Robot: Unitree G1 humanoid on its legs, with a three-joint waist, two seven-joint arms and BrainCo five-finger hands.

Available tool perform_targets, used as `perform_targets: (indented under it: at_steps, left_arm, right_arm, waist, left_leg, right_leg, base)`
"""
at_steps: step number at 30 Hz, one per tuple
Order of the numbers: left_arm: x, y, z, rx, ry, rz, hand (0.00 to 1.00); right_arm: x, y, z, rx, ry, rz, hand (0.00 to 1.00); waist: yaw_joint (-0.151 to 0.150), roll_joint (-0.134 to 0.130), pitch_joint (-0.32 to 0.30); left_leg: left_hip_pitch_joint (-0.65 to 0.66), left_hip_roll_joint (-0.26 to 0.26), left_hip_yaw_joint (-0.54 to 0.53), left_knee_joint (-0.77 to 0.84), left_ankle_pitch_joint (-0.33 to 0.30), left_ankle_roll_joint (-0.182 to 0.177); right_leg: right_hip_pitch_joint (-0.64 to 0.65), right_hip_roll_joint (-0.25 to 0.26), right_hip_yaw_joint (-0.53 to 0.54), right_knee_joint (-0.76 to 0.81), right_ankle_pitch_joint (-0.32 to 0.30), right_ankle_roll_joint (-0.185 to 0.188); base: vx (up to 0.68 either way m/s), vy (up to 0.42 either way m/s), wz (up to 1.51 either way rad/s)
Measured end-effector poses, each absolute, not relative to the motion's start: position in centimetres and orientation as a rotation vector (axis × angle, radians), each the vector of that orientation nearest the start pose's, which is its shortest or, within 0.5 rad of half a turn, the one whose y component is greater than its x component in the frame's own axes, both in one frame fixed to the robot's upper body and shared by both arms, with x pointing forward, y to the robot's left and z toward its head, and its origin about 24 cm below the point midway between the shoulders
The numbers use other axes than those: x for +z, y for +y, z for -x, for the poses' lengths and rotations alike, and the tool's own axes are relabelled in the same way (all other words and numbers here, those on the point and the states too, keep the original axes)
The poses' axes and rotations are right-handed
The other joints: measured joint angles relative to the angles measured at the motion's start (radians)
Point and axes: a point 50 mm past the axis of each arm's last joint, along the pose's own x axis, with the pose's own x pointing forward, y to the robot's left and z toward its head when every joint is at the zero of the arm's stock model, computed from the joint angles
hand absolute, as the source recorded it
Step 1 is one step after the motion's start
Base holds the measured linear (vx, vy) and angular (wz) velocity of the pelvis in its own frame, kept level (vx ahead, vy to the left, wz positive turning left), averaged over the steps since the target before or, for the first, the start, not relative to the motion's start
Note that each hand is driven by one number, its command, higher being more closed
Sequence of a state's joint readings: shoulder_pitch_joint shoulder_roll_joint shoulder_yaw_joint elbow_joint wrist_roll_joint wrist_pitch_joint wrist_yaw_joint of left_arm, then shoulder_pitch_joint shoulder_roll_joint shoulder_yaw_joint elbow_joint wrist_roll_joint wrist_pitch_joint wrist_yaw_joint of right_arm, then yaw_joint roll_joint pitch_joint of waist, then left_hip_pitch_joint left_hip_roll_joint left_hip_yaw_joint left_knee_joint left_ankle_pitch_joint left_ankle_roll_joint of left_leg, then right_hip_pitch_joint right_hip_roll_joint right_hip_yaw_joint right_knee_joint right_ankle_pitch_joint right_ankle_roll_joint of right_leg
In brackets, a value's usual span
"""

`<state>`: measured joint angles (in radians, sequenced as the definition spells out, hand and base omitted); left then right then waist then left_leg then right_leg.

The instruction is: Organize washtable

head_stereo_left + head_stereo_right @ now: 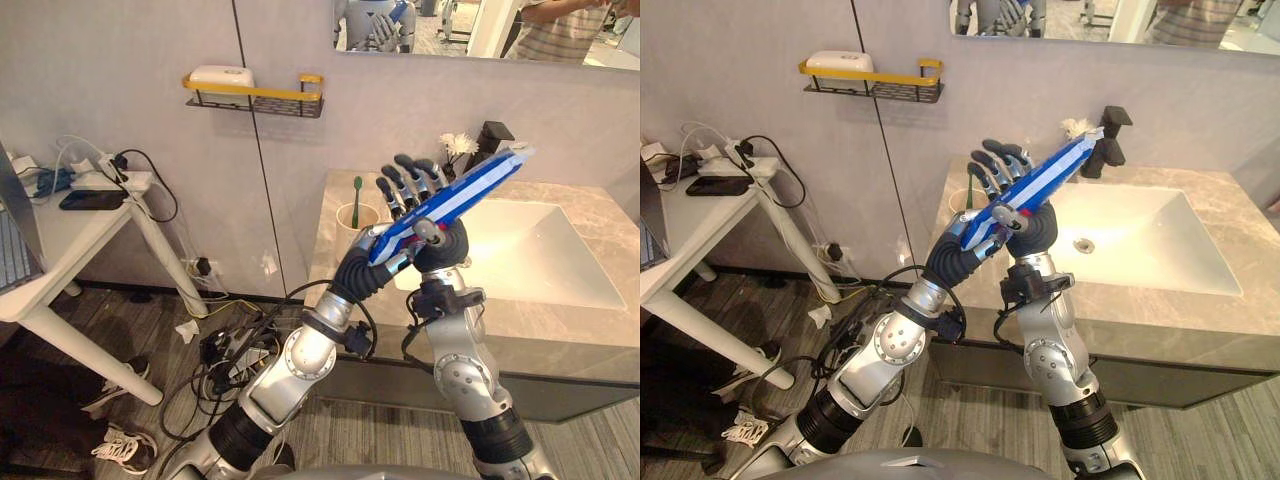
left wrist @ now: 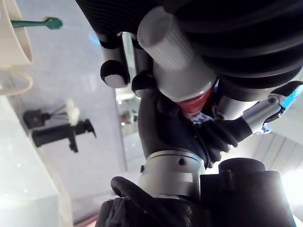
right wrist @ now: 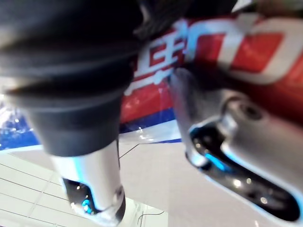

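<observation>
In the left eye view, you have the toothpaste tube (image 1: 455, 195) in the air at frame centre, above the front left of the washtable (image 1: 600, 215). Its long axis runs from the capped end at lower left up to the flat crimp at upper right. Your right hand (image 1: 405, 188) stands behind the tube with its fingers straight and spread upward, backing it rather than gripping. Your left hand sits just below the tube with its thumb pressed across the front, so it looks to be the one pinching it. The cup (image 1: 350, 222) holding a green toothbrush (image 1: 357, 192) stands on the counter just left of and below the capped end, nearer your left arm. The right eye view gives the same slant, the crimp reaching toward the black faucet (image 1: 1110, 135) at upper right. In the left wrist view the white ribbed cap (image 2: 168, 52) pokes out at upper centre, with the cup at the upper left edge. In the right wrist view a silver finger (image 3: 222, 118) lies against the tube's red face. If the tube is bound for the cup, it has to go cap-first, down and to the left.
</observation>
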<state>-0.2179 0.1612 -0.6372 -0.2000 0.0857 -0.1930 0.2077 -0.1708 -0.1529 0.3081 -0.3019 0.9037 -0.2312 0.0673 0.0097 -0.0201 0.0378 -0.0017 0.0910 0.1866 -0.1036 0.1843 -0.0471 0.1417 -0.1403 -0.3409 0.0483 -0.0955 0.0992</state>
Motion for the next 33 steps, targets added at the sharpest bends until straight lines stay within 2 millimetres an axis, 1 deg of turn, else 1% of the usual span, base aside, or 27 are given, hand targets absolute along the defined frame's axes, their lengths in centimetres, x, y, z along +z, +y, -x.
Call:
perform_targets:
  at_steps: [26,27,33]
  left_arm:
    - [12.91,1.99,-22.53,-0.519,-0.565,-0.112,1.0]
    - [12.89,1.97,-22.53,-0.519,-0.565,-0.111,0.0]
    - [12.58,1.81,-22.54,-0.53,-0.554,-0.116,0.0]
  right_arm:
    - [16.43,-10.25,-25.13,0.502,-0.517,-0.746,1.0]
    - [16.44,-10.28,-25.14,0.499,-0.517,-0.746,1.0]
    - [16.53,-10.74,-25.27,0.463,-0.528,-0.72,1.0]
  waist:
    - [0.0,0.002,-0.002]
    - [0.0,0.003,-0.002]
    - [0.0,0.007,-0.005]
  left_leg:
    - [-0.001,0.0,0.0,0.003,0.0,0.0]
    - [-0.001,0.0,0.0,0.002,0.0,0.0]
    - [-0.001,0.0,-0.001,0.0,0.0,0.0]
  right_leg:
    - [-0.001,0.0,0.001,0.001,0.002,0.003]
    - [-0.001,0.0,0.001,0.001,0.002,0.003]
    - [-0.001,0.0,0.001,0.002,0.002,0.004]
  base:
    - [0.0,0.0,0.0]
    - [0.0,0.0,0.0]
    - [0.0,0.0,0.0]
